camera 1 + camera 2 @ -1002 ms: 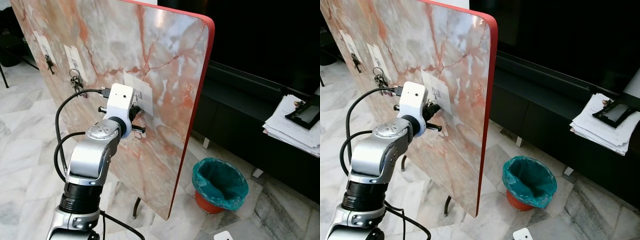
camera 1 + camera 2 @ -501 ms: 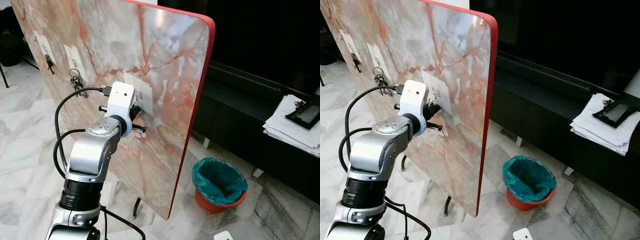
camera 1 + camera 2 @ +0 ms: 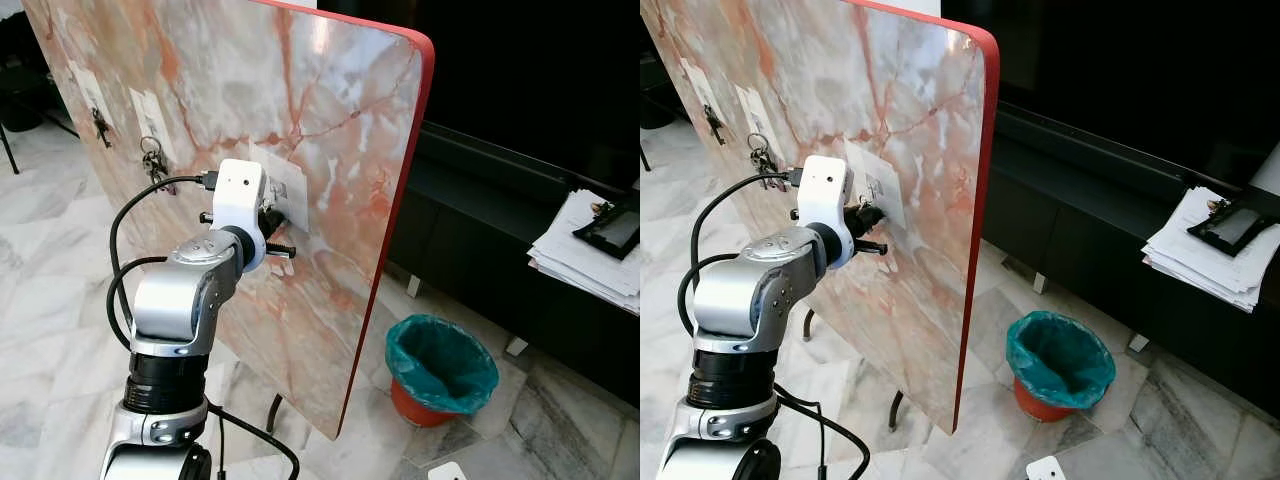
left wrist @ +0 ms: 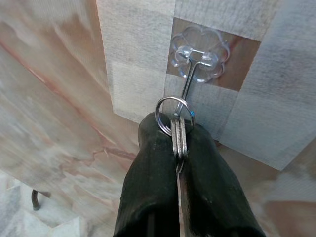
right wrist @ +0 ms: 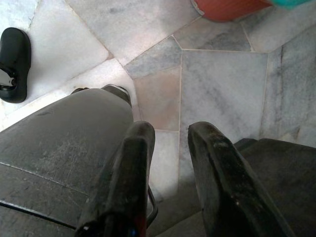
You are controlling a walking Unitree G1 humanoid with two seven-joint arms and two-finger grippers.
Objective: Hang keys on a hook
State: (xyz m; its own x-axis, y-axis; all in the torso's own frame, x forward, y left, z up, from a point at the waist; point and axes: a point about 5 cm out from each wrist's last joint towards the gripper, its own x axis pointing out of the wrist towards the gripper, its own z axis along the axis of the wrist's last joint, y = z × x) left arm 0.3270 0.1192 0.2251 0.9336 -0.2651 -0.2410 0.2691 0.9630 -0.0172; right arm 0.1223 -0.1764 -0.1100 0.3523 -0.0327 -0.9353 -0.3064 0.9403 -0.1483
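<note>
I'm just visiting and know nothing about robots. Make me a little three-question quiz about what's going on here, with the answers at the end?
1. True or false: the left gripper is shut on the keys.
2. What color is the liner of the bin on the floor? A) teal B) yellow C) white
3. Fill in: the key ring sits just below a clear ____ stuck on the marble board.

Key
1. True; the ring pokes out between the two black fingers.
2. A
3. hook. Whether the ring is already over its metal stem, I can't tell.

The right gripper hangs idle, open, over the floor.
</note>
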